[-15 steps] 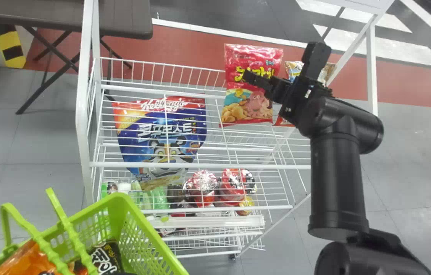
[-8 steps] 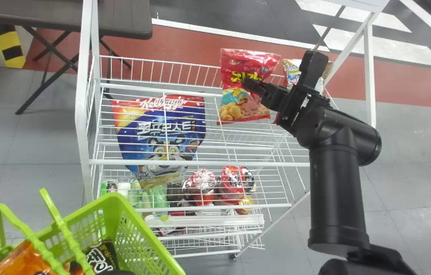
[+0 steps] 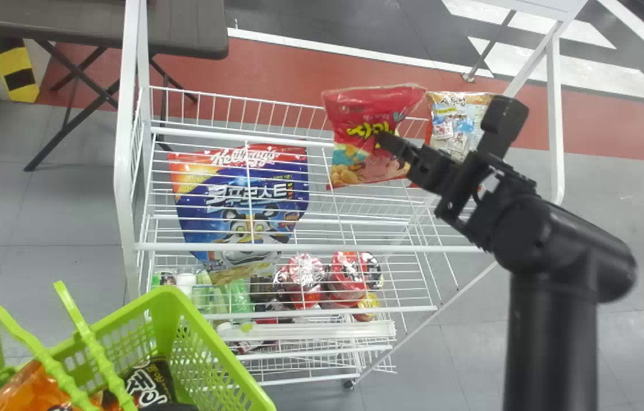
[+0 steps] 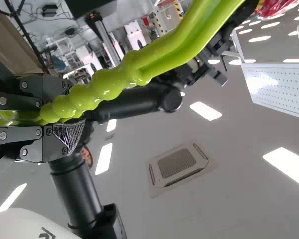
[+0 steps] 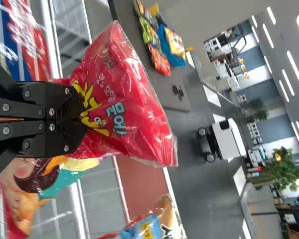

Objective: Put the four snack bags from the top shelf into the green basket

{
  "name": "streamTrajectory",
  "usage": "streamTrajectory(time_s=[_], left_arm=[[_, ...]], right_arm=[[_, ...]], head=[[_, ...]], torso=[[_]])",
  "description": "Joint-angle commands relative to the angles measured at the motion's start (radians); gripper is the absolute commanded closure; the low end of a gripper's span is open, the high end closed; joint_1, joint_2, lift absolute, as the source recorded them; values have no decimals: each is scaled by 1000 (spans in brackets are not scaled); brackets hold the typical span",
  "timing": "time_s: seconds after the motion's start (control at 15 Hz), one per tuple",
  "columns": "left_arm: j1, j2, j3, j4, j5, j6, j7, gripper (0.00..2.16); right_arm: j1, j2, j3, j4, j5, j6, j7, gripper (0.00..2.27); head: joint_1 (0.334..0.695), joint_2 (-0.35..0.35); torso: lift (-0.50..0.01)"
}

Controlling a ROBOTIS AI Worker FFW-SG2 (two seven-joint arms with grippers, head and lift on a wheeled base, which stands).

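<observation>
The right fingers (image 5: 62,139) are closed on the red snack bag (image 3: 359,108) at the top shelf (image 3: 322,248); the left fingers (image 4: 54,149) clasp the handle (image 4: 107,82) of the green basket (image 3: 167,322). Grasp seems made; next, lift clear and carry over.

Your first snack bag (image 3: 353,108) is bright red with yellow lettering and a teal patch, while your second bag (image 3: 453,128) mixes orange, white and pale blue. You have a lime-green basket (image 3: 165,325) patterned with lattice slots, and a deep-blue cereal bag (image 3: 202,200) with a red top and an orange-and-black striped tiger.
</observation>
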Motion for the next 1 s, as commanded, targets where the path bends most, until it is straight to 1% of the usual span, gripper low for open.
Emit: streamTrajectory(time_s=[0.0, 0.07, 0.2, 0.27, 0.4, 0.47, 0.67, 0.73, 0.93], left_arm=[[0, 0, 0, -3, 0, -2, -10, 2148], [-1, 0, 0, -3, 0, 1, -10, 2148], [-1, 0, -7, -4, 0, 1, -10, 2148], [-1, 0, -10, -4, 0, -2, -10, 2148], [-1, -3, -16, -6, -1, -2, -10, 2148], [0, -3, -17, -6, -1, -2, -10, 2148], [12, -3, -17, -7, 0, -2, -10, 2148], [15, -3, -16, -7, 2, -2, -10, 2148], [22, -6, -14, -9, 2, -2, -10, 2148]], right_arm=[[134, 4, -38, -242, -145, 241, -2, 2253], [185, 10, -52, -321, -210, 355, -4, 2253], [265, 24, -55, -420, -315, 536, -7, 2253], [294, 36, -51, -454, -358, 587, -10, 2253], [346, 61, -2, -509, -381, 587, -11, 2253], [361, 66, 23, -525, -387, 587, -10, 2253], [378, 93, 51, -578, -450, 587, -11, 2253], [383, 101, 64, -589, -453, 587, -11, 2253], [400, 105, 137, -561, -457, 587, -10, 2253]], head=[[695, -350], [695, -350], [695, -350], [695, -335], [695, -301], [695, -261], [695, -198], [695, -181], [695, -111]], torso=[[0], [0], [0], [0], [0], [0], [0], [0], [0]])
